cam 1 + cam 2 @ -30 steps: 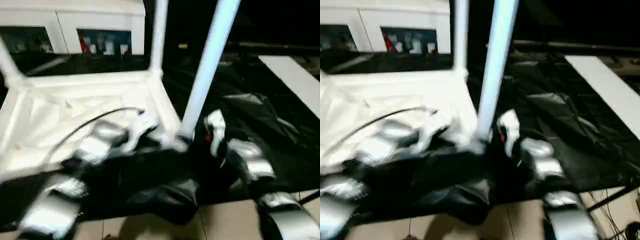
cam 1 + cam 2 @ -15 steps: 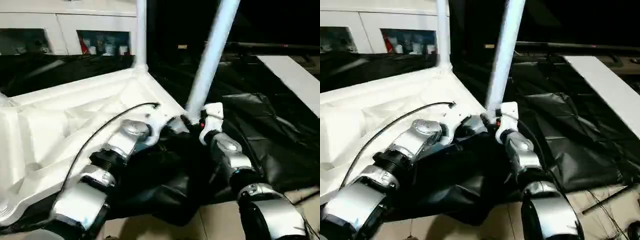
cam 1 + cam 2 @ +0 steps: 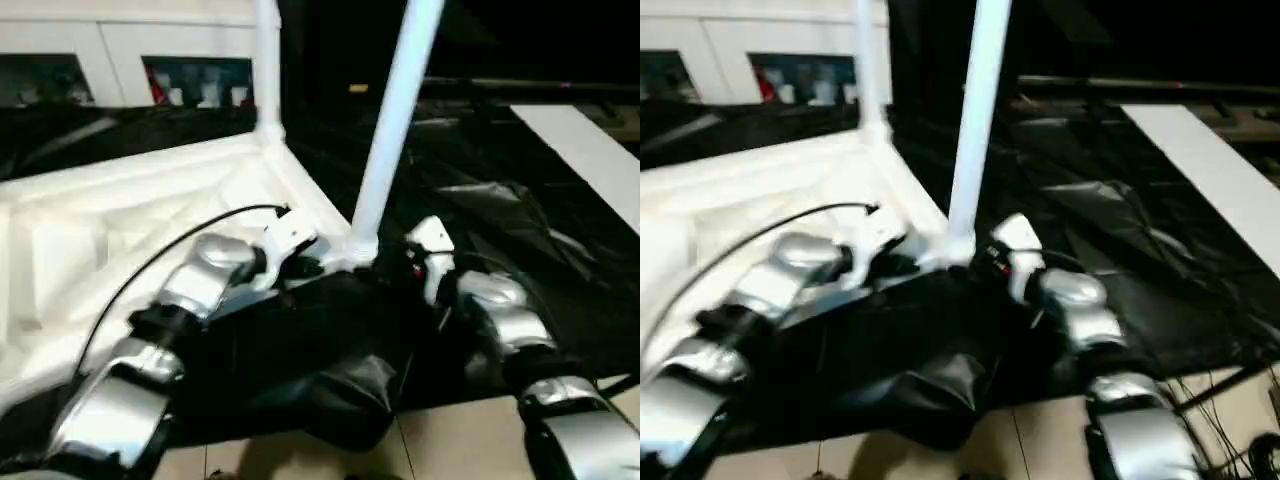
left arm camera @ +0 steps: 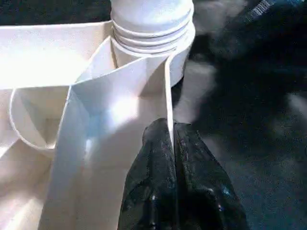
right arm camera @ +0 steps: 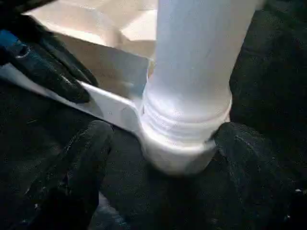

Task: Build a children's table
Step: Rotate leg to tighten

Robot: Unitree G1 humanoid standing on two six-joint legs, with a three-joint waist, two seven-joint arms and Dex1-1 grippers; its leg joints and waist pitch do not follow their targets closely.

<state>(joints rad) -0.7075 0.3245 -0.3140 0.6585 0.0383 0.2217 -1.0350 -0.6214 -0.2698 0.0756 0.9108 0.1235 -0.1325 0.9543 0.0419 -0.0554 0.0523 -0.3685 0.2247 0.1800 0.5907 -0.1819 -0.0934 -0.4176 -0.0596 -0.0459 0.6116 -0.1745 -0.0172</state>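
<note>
The children's table top (image 3: pixel 120 220) lies upside down on a black sheet, ribbed side up. One white leg (image 3: pixel 392 120) stands in the near right corner socket (image 5: pixel 180 153), and a second leg (image 3: pixel 266 70) stands in the far corner. My left gripper (image 4: pixel 173 143) is shut on the top's thin rim, just beside that near socket. My right gripper (image 5: pixel 168 158) is open. Its black fingers (image 5: pixel 81 163) stand on either side of the socket at the leg's threaded base. One finger is apart from the socket and the other is close against it.
A crumpled black sheet (image 3: pixel 520 220) covers the work surface. A flat white board (image 3: pixel 590 150) lies at the far right. White cabinets (image 3: pixel 120 40) stand behind. Tiled floor (image 3: pixel 450 440) shows along the near edge. A black cable (image 3: pixel 170 250) runs over my left forearm.
The head views have shifted. My right gripper's fingers have spread wider around the base of the near leg. My left gripper keeps its pinch on the rim.
</note>
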